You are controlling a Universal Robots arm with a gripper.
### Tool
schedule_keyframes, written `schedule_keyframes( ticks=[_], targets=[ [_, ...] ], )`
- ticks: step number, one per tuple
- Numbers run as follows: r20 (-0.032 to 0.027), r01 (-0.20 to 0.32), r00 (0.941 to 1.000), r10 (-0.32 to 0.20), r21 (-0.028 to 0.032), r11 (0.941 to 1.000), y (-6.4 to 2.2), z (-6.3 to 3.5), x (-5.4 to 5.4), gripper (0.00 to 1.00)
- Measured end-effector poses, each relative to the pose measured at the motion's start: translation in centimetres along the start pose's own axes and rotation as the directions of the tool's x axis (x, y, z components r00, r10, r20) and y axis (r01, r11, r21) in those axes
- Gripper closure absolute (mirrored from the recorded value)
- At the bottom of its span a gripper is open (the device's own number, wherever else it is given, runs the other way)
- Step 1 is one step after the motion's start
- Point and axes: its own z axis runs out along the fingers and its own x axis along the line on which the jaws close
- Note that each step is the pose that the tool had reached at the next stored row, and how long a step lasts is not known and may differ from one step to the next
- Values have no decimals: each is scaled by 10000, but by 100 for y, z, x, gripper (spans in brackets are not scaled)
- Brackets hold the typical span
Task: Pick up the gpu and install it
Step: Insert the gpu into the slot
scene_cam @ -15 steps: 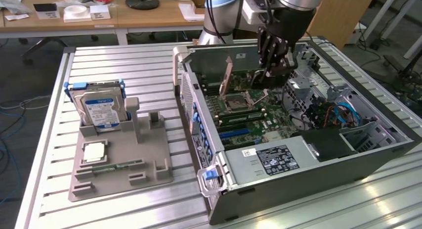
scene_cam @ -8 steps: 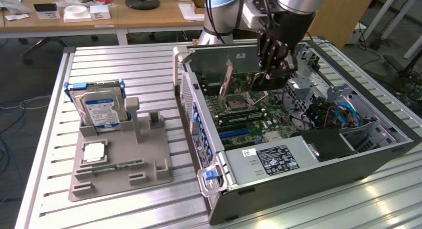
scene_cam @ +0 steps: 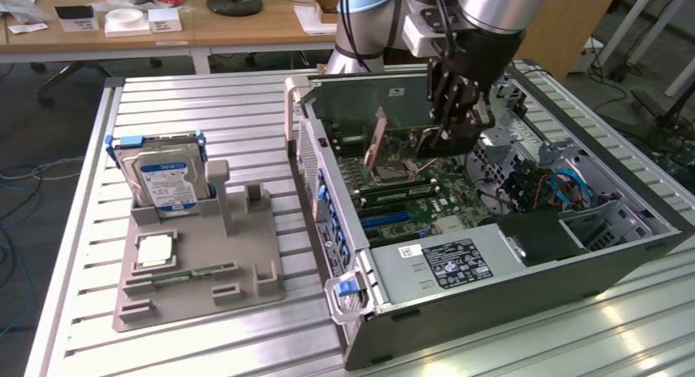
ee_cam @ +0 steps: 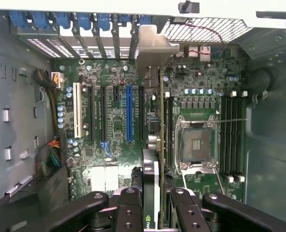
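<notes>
The gpu (ee_cam: 151, 162) is seen edge-on in the wrist view, a thin dark card on a green board. Its silvery bracket (ee_cam: 155, 46) points toward the case's rear slot openings. My gripper (ee_cam: 151, 195) is shut on the card's near end, with black fingers (ee_cam: 128, 203) on both sides of it. The card hangs over the motherboard (ee_cam: 109, 145), just beside the long blue slot (ee_cam: 129, 113) and the black slot next to it. In the exterior view my gripper (scene_cam: 450, 137) reaches down into the open computer case (scene_cam: 489, 263) with the dark gpu (scene_cam: 443, 147) below it.
A CPU socket (ee_cam: 196, 145) and RAM slots (ee_cam: 230, 135) lie beside the card. On the table at the exterior view's left, a grey fixture (scene_cam: 244, 271) holds a hard drive (scene_cam: 168, 177), a CPU chip (scene_cam: 155, 248) and a RAM stick (scene_cam: 195, 273). Cables (scene_cam: 548, 186) are bunched near the middle of the case's right end.
</notes>
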Motion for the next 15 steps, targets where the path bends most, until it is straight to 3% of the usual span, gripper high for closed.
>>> schedule_keyframes(
  ticks=[5, 12, 15],
  targets=[
    [-2, 5, 10000, -5, -1, 10000, -1, 89, 9, 73],
    [-2, 7, 10000, -7, 1, 10000, -1, 105, 10, 73],
    [-73, 14, 10000, -14, 0, 10000, -3, 133, 13, 73]
  ],
)
